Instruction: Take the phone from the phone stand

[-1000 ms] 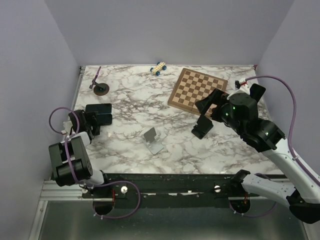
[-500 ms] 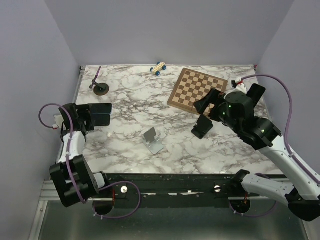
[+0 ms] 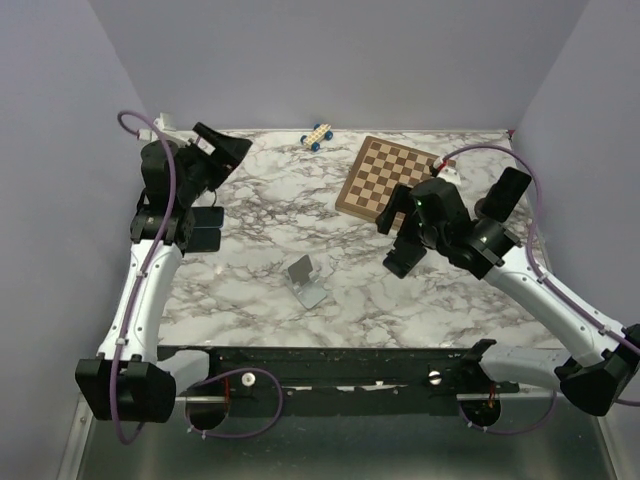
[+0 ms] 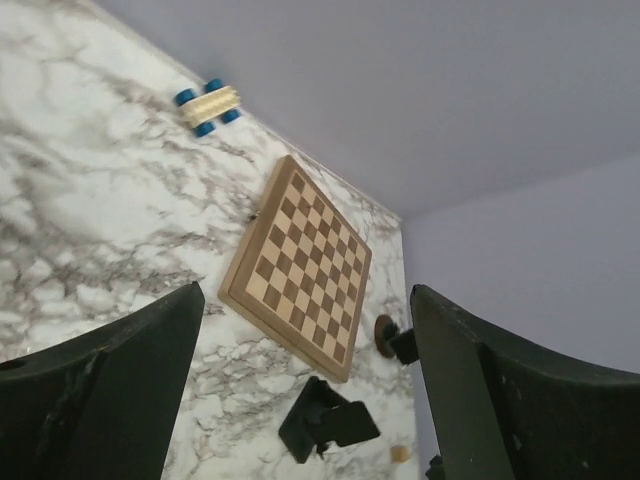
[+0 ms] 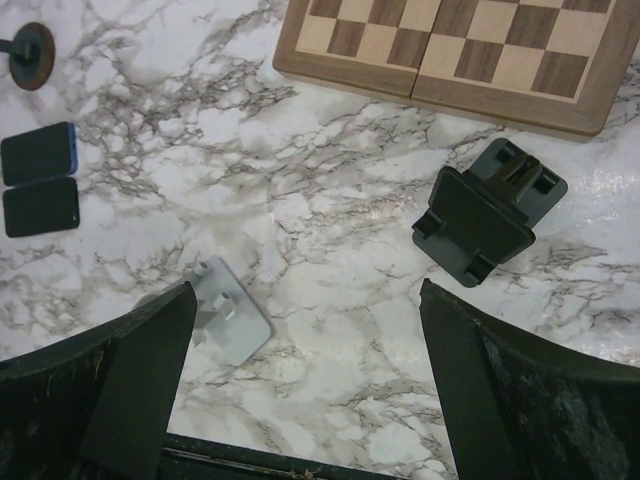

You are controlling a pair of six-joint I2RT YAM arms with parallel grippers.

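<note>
Two dark phones [image 3: 199,227] lie flat side by side on the marble at the left; they also show in the right wrist view [image 5: 40,180]. A silver phone stand [image 3: 307,281] [image 5: 226,312] stands empty in the middle. A black phone stand [image 3: 404,258] [image 5: 487,211] [image 4: 326,424] stands right of it, with no phone that I can see. My left gripper [image 3: 222,155] [image 4: 305,290] is open and empty, raised high above the back left. My right gripper [image 3: 400,222] [image 5: 307,285] is open and empty, above the marble between the two stands.
A wooden chessboard [image 3: 392,177] lies at the back right. A toy car [image 3: 317,136] sits at the back edge. A brown disc with a stick [image 5: 30,55] stands at the back left. Walls close in the table on three sides.
My left arm has lifted from low beside the phones to high over the back left, jaws open. My right gripper has shifted a little left. The phones and stands have not moved.
</note>
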